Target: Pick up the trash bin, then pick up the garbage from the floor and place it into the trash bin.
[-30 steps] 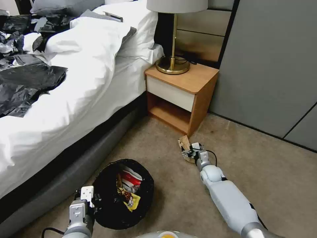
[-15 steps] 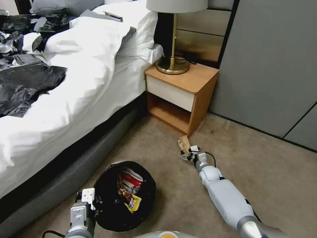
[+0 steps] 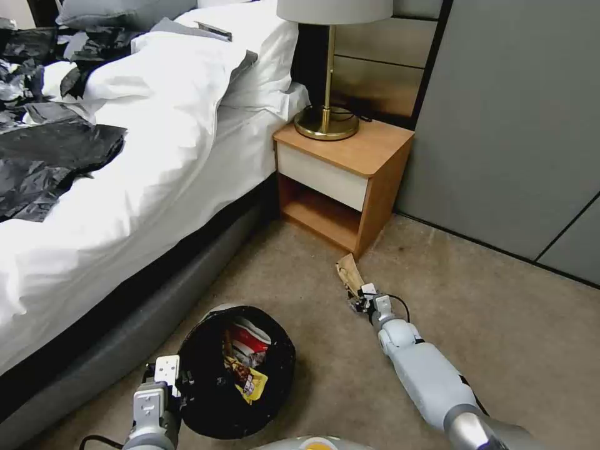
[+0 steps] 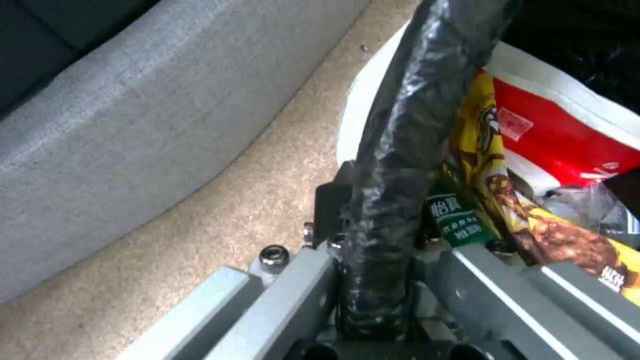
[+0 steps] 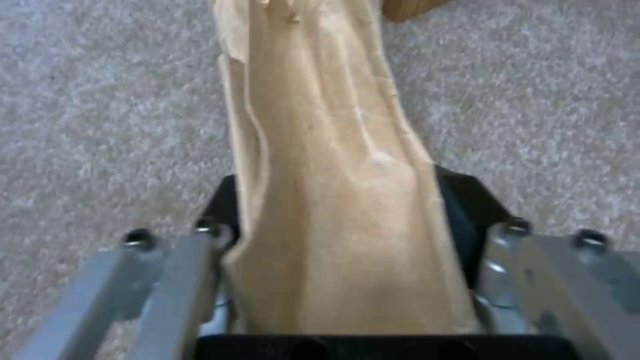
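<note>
The brown paper bag [image 5: 333, 200] is matt, creased paper, between the jaws of the right gripper [image 5: 347, 280], which looks like brushed grey metal. Carpet floor [image 3: 500, 325] is rough, short-pile. The trash bin [image 3: 215, 310] is smooth white plastic under a crinkly glossy black liner [image 4: 400, 125], with shiny foil wrappers [image 4: 507, 200] inside. Nightstand [image 3: 369, 150] is smooth wood.

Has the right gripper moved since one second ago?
Yes. The right gripper, closing on the brown paper bag, has moved down toward the carpet.
</note>
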